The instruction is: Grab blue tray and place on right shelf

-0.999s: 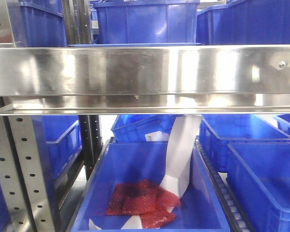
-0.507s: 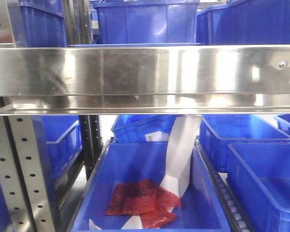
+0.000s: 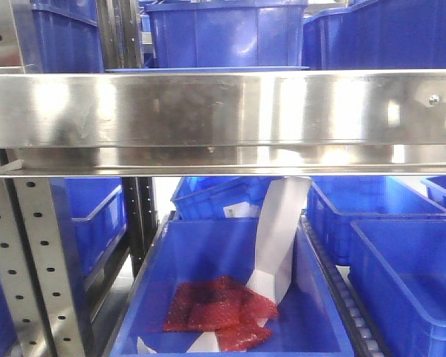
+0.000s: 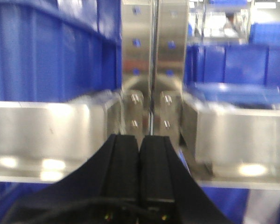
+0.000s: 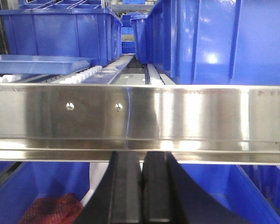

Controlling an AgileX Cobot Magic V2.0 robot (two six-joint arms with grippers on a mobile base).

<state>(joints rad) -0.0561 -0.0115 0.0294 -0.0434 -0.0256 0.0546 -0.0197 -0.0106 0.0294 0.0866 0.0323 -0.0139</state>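
The blue tray (image 5: pixel 37 63) lies flat on the rollers behind the steel beam, upper left in the right wrist view. Only its thin front edge (image 3: pixel 208 68) shows above the beam in the front view. The right shelf's broad shiny front beam (image 3: pixel 223 111) spans the whole width, and also crosses the right wrist view (image 5: pixel 186 116). My right gripper (image 5: pixel 142 156) is shut and empty, just below that beam and to the right of the tray. My left gripper (image 4: pixel 139 137) is shut and empty, facing the perforated upright posts (image 4: pixel 153 51); that view is blurred.
Deep dark blue bins (image 3: pixel 223 33) stand on the level behind the tray, and a tall one (image 5: pixel 214 42) on the right. Below the beam, a bin (image 3: pixel 230 297) holds a red mesh bag (image 3: pixel 219 309) and a white paper strip (image 3: pixel 279 230). Perforated posts (image 3: pixel 30 268) rise at left.
Only the reflections in the steel beam have shifted a little. The bins and the tray edge stand as before.
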